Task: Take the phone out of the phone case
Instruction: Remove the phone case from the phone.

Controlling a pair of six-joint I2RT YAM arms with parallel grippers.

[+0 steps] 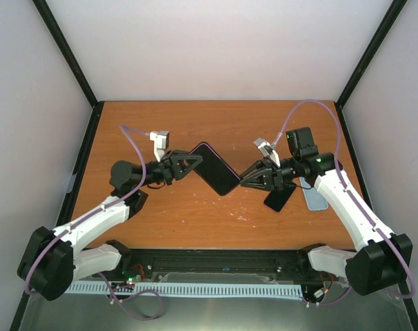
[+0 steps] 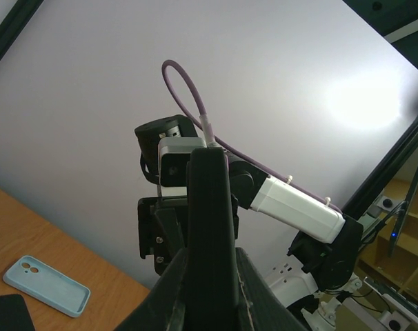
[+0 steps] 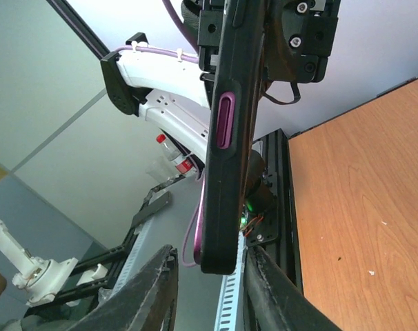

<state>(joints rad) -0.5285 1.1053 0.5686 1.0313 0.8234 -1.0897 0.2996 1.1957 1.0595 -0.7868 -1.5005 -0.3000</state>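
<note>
Left gripper (image 1: 195, 161) is clamped shut on one end of the phone (image 1: 218, 169), which is held up off the bench (image 1: 195, 221) about mid-bench, between the two arms. In the left wrist view the phone is seen edge-on, pinched between the fingers (image 2: 169, 293) and sticking straight up out of them. The phone case (image 3: 240, 69) is still worn by the phone: black, with a purple side button and a thin purple line along one edge, so nothing's been separated yet. From above, the whole thing is seen as a slanted dark rectangle.

At the opposite end of the phone the right gripper (image 1: 245, 178) is parked. In the right wrist view its fingers are set on either side of that end, but a sliver of gap is seen at one finger, so whether it's actually being squeezed can't be told.

Just beside and partly under that gripper, a black slab (image 1: 281, 198) is laid flat on the bench. Phone or case, it can't be made out. Right next to it, further right, a light blue case (image 1: 314, 196) is laid flat too, with its camera cut-outs facing up in the left wrist view.
</note>
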